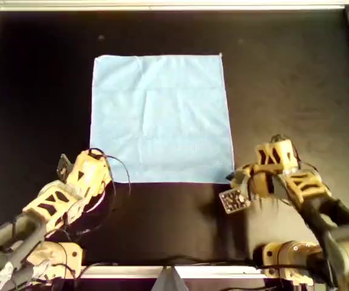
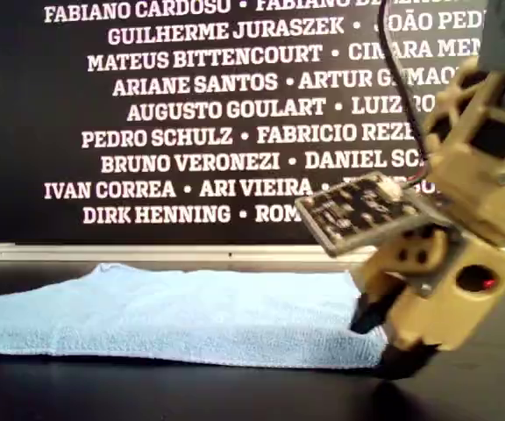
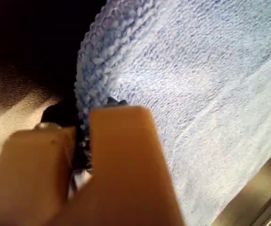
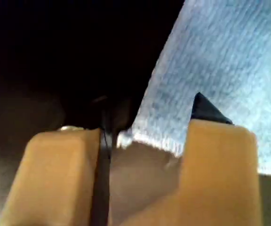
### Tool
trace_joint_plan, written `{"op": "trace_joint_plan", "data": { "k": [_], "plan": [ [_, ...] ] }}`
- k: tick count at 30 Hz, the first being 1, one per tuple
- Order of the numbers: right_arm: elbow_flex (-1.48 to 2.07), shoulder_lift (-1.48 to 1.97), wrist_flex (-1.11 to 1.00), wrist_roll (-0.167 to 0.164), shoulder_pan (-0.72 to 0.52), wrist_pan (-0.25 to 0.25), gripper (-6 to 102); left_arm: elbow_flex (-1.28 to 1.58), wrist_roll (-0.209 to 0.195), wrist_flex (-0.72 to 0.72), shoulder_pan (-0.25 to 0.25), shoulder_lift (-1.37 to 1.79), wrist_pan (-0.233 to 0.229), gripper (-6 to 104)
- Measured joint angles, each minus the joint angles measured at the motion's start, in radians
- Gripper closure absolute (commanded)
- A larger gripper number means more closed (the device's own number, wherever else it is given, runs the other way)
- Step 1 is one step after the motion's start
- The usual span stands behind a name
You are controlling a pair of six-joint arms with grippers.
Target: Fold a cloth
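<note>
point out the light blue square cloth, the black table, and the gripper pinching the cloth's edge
Light-blue square fabric cloth (image 1: 162, 118), overhead view: its flat middle.
Black matte table (image 1: 295, 79), overhead view: bare surface beside the cloth.
My first gripper (image 3: 84, 141), first wrist view: between the tan fingers.

Light-blue square cloth (image 1: 161, 118), thin and soft, faint crease lines, spread flat and unfolded on the black table (image 1: 295, 79), nearer the far edge, slightly toward the overhead view's left, edges roughly parallel to the table's
</note>
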Motion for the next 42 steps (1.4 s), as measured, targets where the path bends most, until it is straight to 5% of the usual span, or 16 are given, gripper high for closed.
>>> {"op": "trace_joint_plan", "data": {
  "k": [17, 21, 31, 42],
  "plan": [
    [-0.238, -0.218, 0.0, 0.009, 0.003, -0.037, 28, 0.0, 0.0, -0.003, 0.0, 0.0, 0.0, 99],
    [-0.238, -0.218, 0.0, 0.011, 0.003, -0.038, 41, 0.0, 0.0, -0.003, 0.0, 0.0, 0.0, 99],
    [-0.238, -0.218, 0.0, 0.011, 0.003, -0.038, 92, 0.0, 0.0, -0.003, 0.0, 0.0, 0.0, 99],
    [-0.232, -0.215, 0.0, 0.011, 0.003, -0.038, 97, 0.0, 0.0, -0.003, 0.0, 0.0, 0.0, 99]
  ]
}}
